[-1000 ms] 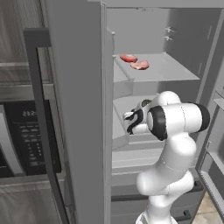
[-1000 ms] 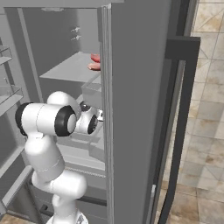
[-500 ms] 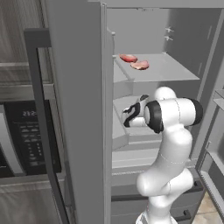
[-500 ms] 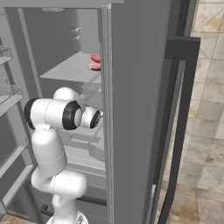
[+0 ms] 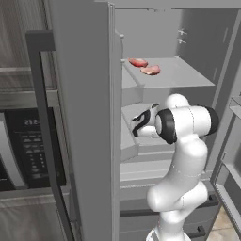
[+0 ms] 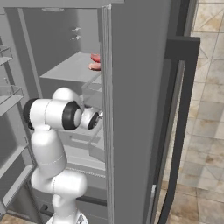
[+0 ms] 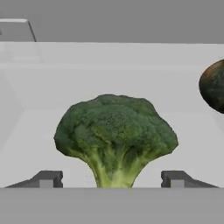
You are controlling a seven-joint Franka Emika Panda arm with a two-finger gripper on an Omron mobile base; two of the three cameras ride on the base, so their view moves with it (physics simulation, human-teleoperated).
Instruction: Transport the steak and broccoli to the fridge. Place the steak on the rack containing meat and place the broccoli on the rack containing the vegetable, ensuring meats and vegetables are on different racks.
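Fingers (image 7: 111, 178) spread wide either side of broccoli (image 7: 114, 133) stem, not gripping; dark round vegetable (image 7: 213, 86) toward shelf's right edge; steak (image 5: 150, 70) on upper rack (image 5: 181, 75).

white arm (image 5: 181, 155) — dark joints

arm: bent at elbow, forearm level, reaching forward | gripper (image 7: 112, 178): jaws spread wide, fingertips (image 7: 47, 178) well apart, gripping nothing
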